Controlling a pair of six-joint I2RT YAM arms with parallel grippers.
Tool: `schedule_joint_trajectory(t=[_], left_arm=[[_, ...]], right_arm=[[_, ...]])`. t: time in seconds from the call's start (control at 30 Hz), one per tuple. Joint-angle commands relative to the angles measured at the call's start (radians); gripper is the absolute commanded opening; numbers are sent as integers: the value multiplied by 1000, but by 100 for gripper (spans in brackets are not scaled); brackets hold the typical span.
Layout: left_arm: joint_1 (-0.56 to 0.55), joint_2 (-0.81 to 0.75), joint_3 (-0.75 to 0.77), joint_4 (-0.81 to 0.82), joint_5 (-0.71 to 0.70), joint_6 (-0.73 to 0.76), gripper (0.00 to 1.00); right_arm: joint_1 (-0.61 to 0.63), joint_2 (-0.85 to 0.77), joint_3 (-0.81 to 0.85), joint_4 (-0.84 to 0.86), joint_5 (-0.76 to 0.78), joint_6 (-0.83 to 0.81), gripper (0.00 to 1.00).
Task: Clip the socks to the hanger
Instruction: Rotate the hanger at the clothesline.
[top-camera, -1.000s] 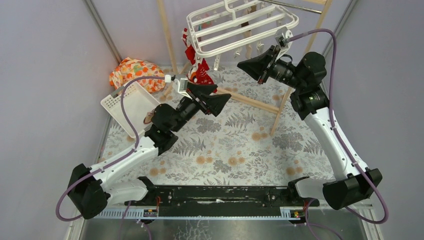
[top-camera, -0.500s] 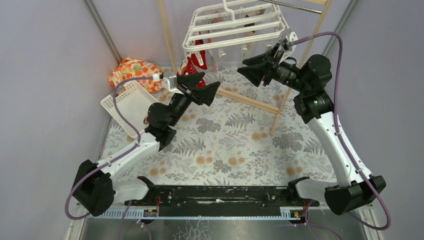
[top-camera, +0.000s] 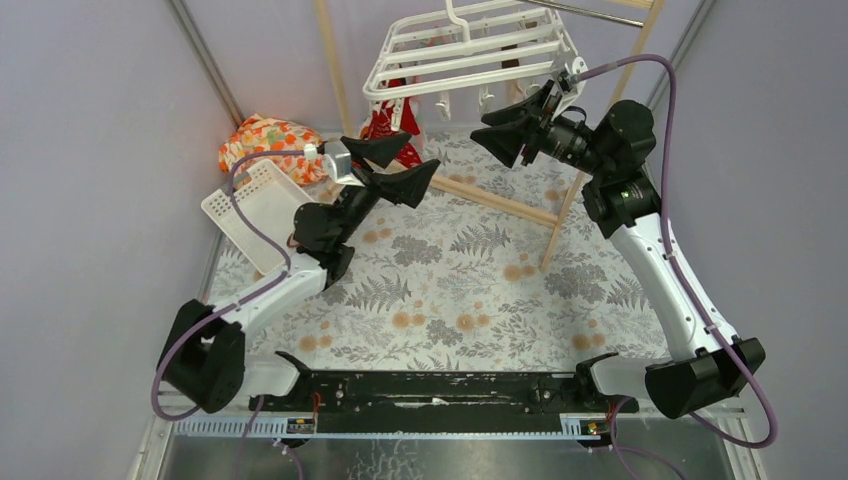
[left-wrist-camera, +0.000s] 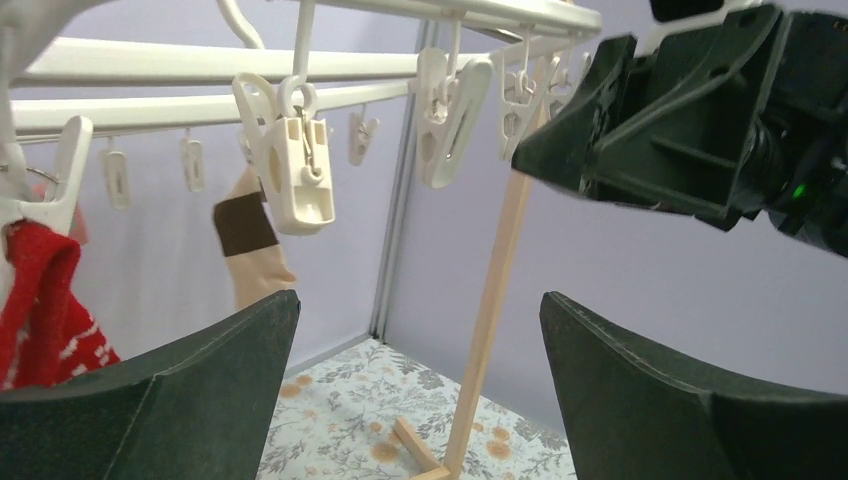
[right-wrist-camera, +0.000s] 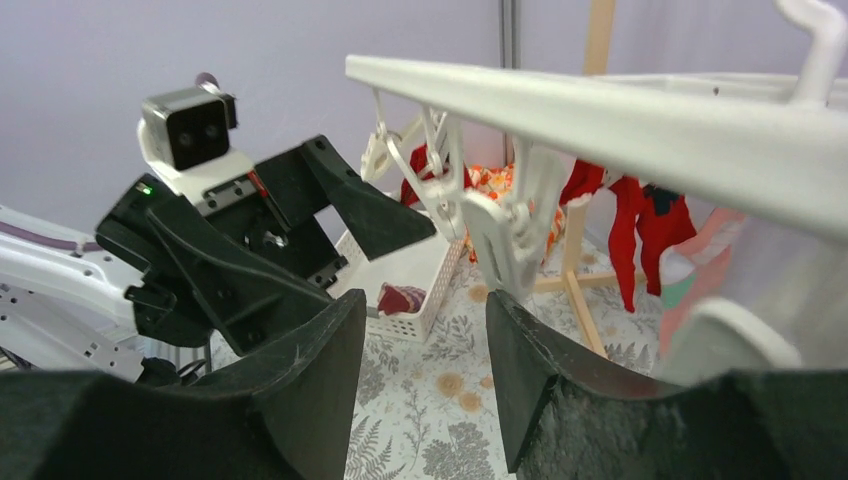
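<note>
Hanger: a white plastic grid-frame hanger (top-camera: 470, 50) with parallel bars, a top hook and small white clips (left-wrist-camera: 300, 170) dangling beneath. It hangs at the far side, above the fern-patterned worktop (top-camera: 470, 290) and next to the wooden pole rack (top-camera: 500, 205).
Hanger axis: its long side runs left to right across the top view. The bars lie along that side and the clips point down.
Socks: bright red socks with white pattern (top-camera: 385, 125) hang at the hanger's left end. A tan sock with a brown band (left-wrist-camera: 250, 250) hangs further back.
Sock axis: vertical, held at the top and drooping toward the worktop.
My left pincer (top-camera: 422, 152): spread wide and empty, just below the hanger's left end, near the red socks.
My right pincer (top-camera: 485, 127): parted and empty, under the hanger's right half, with one clip hanging just ahead of it.
Basket: a white slotted basket (top-camera: 255, 210) sits tilted at the left, with something maroon inside.
</note>
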Motion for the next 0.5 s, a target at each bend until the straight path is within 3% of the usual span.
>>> schedule_joint_trajectory(t=[0.0,0.3,0.47], left_arm=[[3,93,62,212,99,34,99],[30,263,154,449,86,-28,99],[59,271,181,467,99,-79,99]], right_arm=[[7,-26,75,8,2,-23,55],[7,-20,105,-60,14,-70,55],[7,-25,94,-65,25,-82,55]])
